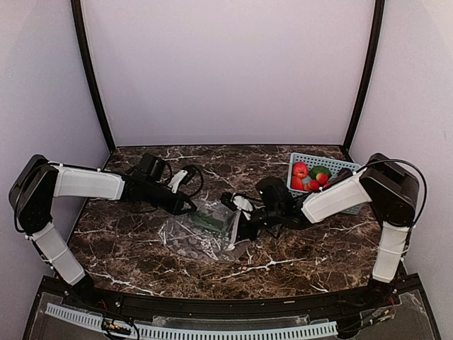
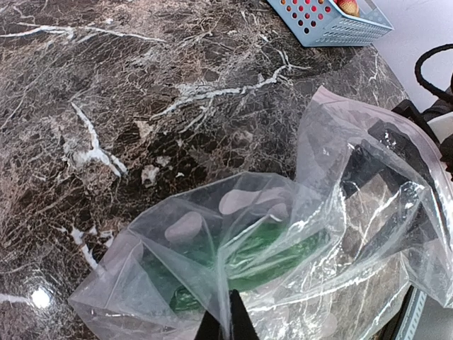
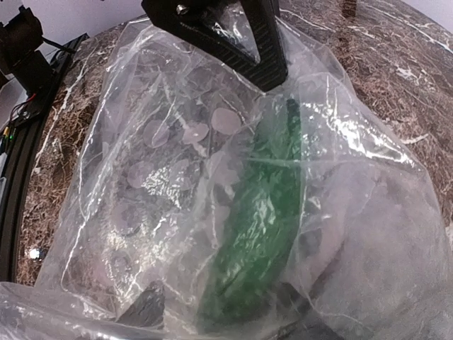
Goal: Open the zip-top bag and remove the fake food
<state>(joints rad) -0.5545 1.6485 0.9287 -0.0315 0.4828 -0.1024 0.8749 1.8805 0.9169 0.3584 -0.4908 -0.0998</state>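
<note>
The job looks only partly done. Red and green toy food (image 1: 306, 175) sits in the blue basket (image 1: 341, 164), at about 2 o'clock from the bag (image 1: 195, 237). One long green piece (image 3: 262, 219) is still inside the bag, so that one has yet to come out.

The bag lies crumpled near the middle of the table (image 1: 127, 248), between the two arms. From above, its long axis runs roughly 9 to 3 o'clock. The whitish zip edge, and so the mouth, faces 3 o'clock, toward the right gripper (image 3: 212, 195). The green piece lies lengthwise in the bag and appears to follow much the same line, with one end near the mouth.

The left gripper (image 2: 226, 322) is fully closed, pinching a fold of the bag at its 10 o'clock edge and lifting it a little. The right gripper's fingers stand about halfway apart at the mouth, with plastic film and the near end of the green piece between them. Whether they press on anything I cannot tell
</note>
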